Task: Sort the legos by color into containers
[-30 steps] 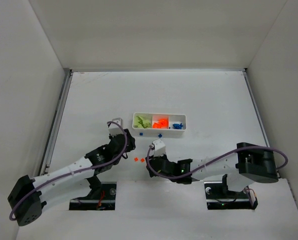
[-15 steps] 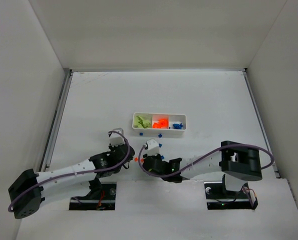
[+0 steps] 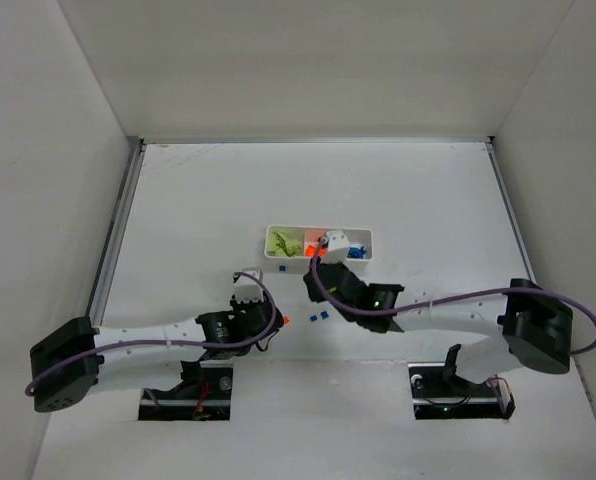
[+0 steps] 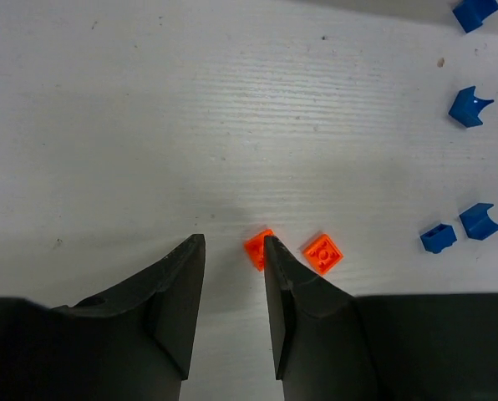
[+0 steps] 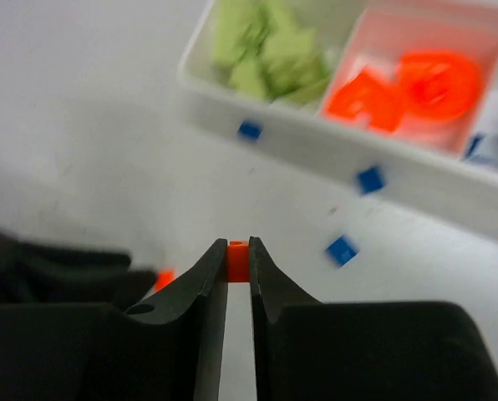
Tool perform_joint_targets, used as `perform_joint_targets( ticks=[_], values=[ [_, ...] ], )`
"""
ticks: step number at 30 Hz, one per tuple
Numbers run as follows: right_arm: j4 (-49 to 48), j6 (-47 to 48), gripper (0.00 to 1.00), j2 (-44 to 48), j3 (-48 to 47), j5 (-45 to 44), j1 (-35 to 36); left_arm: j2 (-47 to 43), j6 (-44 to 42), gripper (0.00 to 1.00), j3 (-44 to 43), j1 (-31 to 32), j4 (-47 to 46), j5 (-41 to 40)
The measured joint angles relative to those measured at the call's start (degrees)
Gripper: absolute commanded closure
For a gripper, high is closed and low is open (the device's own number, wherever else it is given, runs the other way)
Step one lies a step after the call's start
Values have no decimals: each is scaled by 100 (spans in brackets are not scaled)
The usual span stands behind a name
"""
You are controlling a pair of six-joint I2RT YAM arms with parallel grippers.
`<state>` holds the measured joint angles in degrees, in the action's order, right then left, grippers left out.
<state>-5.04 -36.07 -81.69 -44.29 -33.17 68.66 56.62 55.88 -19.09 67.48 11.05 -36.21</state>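
My right gripper (image 5: pixel 238 249) is shut on a small orange lego (image 5: pixel 238 261) and hangs just short of the white tray (image 5: pixel 299 134), also the white tray (image 3: pixel 318 258) from above. Of the tray's containers, one holds green legos (image 5: pixel 266 46), the middle one orange legos (image 5: pixel 408 88), the right one blue, at the frame edge. My left gripper (image 4: pixel 232 241) is open over the table near the orange lego (image 3: pixel 286 320). One orange lego (image 4: pixel 256 249) touches its right fingertip (image 4: pixel 274 259); a second orange lego (image 4: pixel 323 253) lies just beyond that finger.
Loose blue legos lie on the table: one blue lego (image 4: pixel 470 107), a pair of blue legos (image 4: pixel 438 238), and a blue lego (image 5: pixel 369 179) by the tray's front wall. The enclosure walls stand at both sides and at the back.
My right gripper has shut on an orange lego, lifted it and swung up toward the tray. My left arm has moved down to the orange legos left on the table.
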Motion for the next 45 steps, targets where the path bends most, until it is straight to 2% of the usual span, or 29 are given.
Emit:
perform_joint_targets(
  ticks=[5, 10, 11, 15, 17, 25, 38, 45],
  values=[
    [-20, 280, 80, -42, -151, 87, -1202, 83, 63, 65, 0, 256, -101, -129],
    [-17, 474, 77, -616, -481, 219, -1775, 254, 190, 65, 0, 367, -164, -221],
    [-17, 494, 73, -717, -542, 238, -1829, 295, 203, 65, 0, 374, -168, -229],
    [-11, 557, 42, -920, -710, 295, -1967, 452, 249, 65, -2, 424, -192, -321],
    [-13, 610, 37, -922, -776, 299, -1989, 507, 269, 65, -13, 448, -223, -367],
    [-50, 649, 38, -684, -695, 267, -1853, 710, 319, 65, -66, 507, -306, -533],
    [-385, 74, 41, 83, 774, -68, -516, 1185, 540, 71, -254, 645, -433, -782],
    [-457, -271, 41, 431, 944, -229, 35, 1421, 944, 76, -450, 791, -94, -933]
  ],
)
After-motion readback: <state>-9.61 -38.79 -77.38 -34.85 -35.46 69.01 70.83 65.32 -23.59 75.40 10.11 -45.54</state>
